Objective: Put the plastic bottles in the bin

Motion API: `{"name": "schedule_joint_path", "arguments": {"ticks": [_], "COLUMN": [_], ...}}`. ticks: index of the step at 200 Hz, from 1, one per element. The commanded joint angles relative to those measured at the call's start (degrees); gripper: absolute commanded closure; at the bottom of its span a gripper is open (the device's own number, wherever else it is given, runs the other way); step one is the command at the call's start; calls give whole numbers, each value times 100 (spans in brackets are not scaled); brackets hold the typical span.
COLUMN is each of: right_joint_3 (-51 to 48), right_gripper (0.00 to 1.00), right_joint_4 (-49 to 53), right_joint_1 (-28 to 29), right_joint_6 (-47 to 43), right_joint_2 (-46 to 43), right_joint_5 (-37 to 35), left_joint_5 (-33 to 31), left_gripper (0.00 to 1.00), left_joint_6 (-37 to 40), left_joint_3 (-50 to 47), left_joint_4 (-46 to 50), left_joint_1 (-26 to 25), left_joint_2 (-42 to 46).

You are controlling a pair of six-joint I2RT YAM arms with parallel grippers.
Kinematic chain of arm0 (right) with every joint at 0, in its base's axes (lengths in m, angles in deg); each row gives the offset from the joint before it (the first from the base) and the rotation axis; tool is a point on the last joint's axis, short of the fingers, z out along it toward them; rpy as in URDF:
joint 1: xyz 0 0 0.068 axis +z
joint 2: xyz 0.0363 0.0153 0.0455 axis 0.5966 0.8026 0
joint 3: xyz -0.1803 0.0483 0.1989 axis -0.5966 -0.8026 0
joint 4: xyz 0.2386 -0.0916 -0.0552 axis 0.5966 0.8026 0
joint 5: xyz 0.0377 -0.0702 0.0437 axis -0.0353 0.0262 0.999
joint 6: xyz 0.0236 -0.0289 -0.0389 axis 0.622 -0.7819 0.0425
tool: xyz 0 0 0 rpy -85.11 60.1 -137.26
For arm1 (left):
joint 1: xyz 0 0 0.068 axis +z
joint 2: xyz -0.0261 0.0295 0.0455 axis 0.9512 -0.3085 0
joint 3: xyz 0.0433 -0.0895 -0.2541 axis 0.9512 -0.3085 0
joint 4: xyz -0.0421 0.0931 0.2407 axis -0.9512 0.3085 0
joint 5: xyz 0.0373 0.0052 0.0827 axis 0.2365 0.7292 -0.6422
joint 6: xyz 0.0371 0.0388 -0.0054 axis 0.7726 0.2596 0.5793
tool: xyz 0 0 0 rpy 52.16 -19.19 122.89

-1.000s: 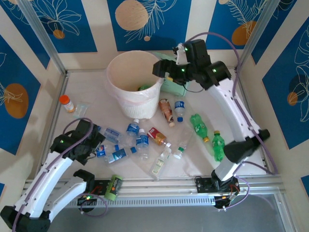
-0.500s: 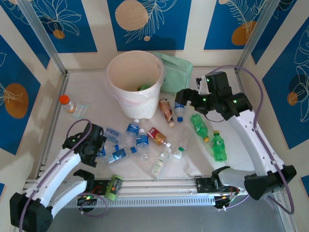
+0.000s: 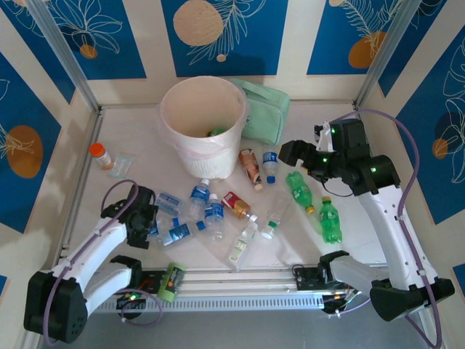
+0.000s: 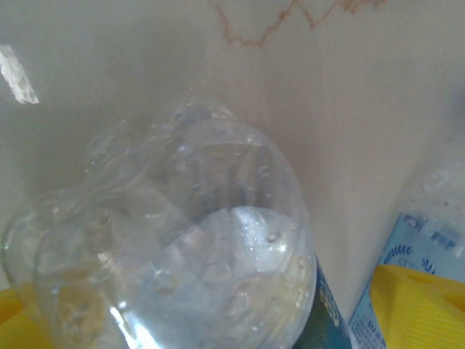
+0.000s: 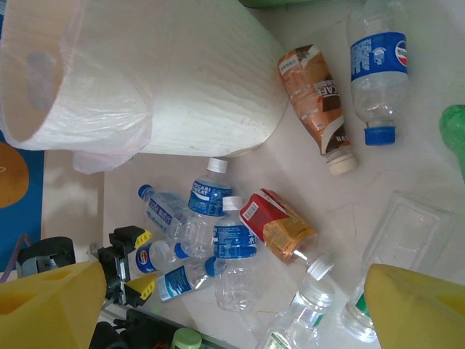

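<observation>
The large round cream-white bucket lined with a thin white bag [image 3: 211,156] stands upright toward the far side of the pale desk [image 3: 138,131]. A mint-green rectangular case [image 3: 267,110] lies just behind it to the right, and something green [image 3: 216,132] lies inside it. The plastic bottles lie scattered on the desk in front of the bucket: a cluster of clear bottles with blue labels [image 3: 214,214] at near left, a brown-labelled bottle [image 3: 251,166] and a blue-capped clear bottle [image 3: 270,166] near the bucket's base, a red-labelled bottle [image 3: 236,203] in the middle, and two green soda bottles [image 3: 299,190] to the right. The left gripper [image 3: 149,222] sits low at the left edge of the cluster, its yellow-padded fingers [image 4: 418,305] spread on either side of a clear blue-labelled bottle [image 4: 218,240] whose base faces the left wrist camera; a gap shows between this bottle and one pad. The right gripper [image 3: 290,153] hovers above the desk just beyond the green soda bottles, its fingers [image 5: 414,305] wide apart and holding nothing.
</observation>
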Motion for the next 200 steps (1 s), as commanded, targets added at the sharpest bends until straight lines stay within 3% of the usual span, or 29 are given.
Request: {"name": "schedule_joint_path", "arguments": {"ticks": [1, 88, 177, 200], "right_joint_3": [-174, -839, -797, -810], "right_gripper": [9, 11, 14, 14], "right_joint_4": [62, -367, -325, -183], "right_joint_1": [-84, -837, -1101, -1118], "right_joint_6": [84, -40, 15, 10], "right_joint_2": [-61, 167, -199, -412], "right_joint_5": [173, 587, 767, 771], "left_joint_5": [155, 255, 44, 36], "left_gripper": [11, 28, 53, 55], "left_joint_6": [71, 268, 545, 555], "left_joint_3": [-43, 276, 557, 607], "left_joint_4": [-256, -356, 502, 829], "left_joint_1": [163, 347, 347, 345], "left_joint_2": [-196, -887, -128, 218]}}
